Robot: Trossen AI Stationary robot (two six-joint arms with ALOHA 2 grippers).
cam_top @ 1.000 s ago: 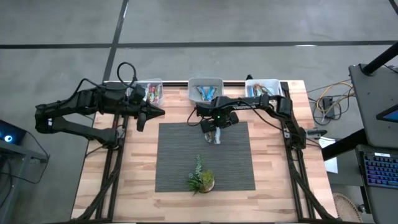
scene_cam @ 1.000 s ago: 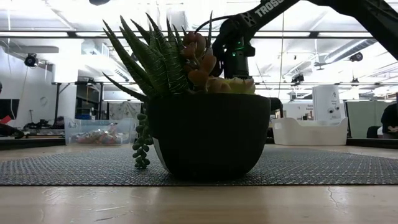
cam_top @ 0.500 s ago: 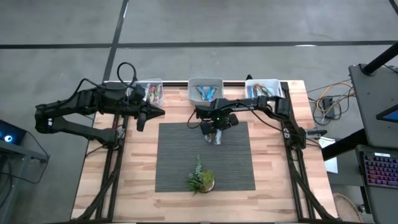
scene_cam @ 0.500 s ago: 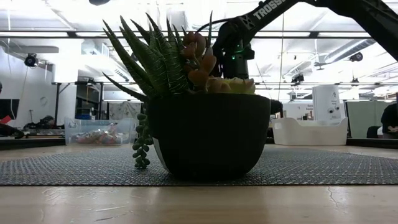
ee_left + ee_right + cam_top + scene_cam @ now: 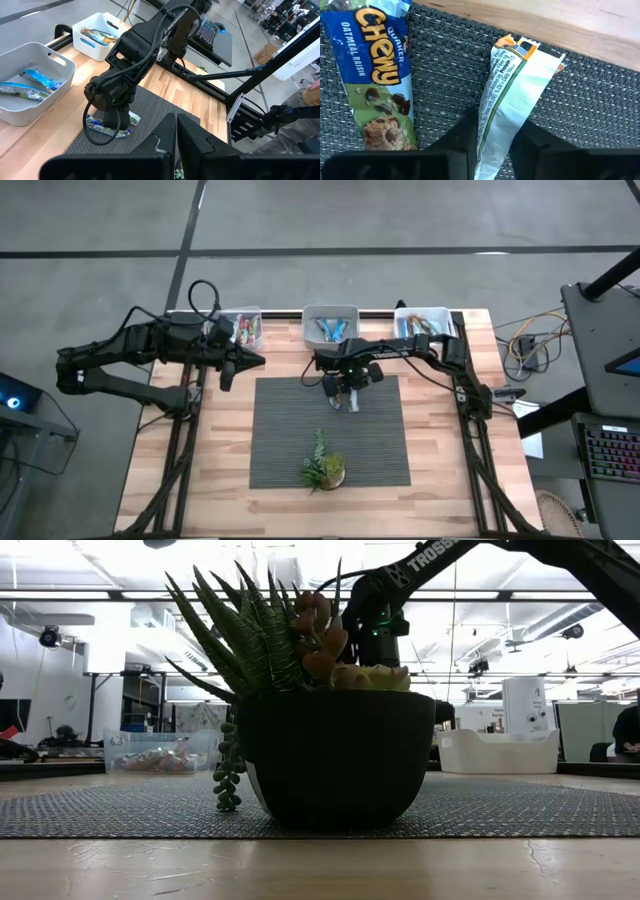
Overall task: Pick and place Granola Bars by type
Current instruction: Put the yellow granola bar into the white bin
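Note:
Two Granola Bars lie side by side on the dark woven mat (image 5: 330, 435), near its far edge. One has a green and blue wrapper (image 5: 380, 80); the other is white with an orange end (image 5: 517, 85). My right gripper (image 5: 345, 397) points down over them and is part open around the white bar. In the low view the plant pot (image 5: 335, 765) hides its fingers. My left gripper (image 5: 256, 360) hangs shut above the table's far left, away from the bars. My right gripper (image 5: 497, 127) has the white bar between its two part-open fingers, one finger (image 5: 467, 137) at each long edge (image 5: 487, 125), toward the end away from the orange tip. The fingers come from above, pointing down, and straddle the bar's width. The bar lies flat on the mat.
Three white bins stand along the far edge: the left (image 5: 243, 327) with red and pink bars, the middle (image 5: 330, 323) with blue bars, the right (image 5: 422, 323) with orange-toned bars. A small potted plant (image 5: 325, 468) stands on the mat's near part.

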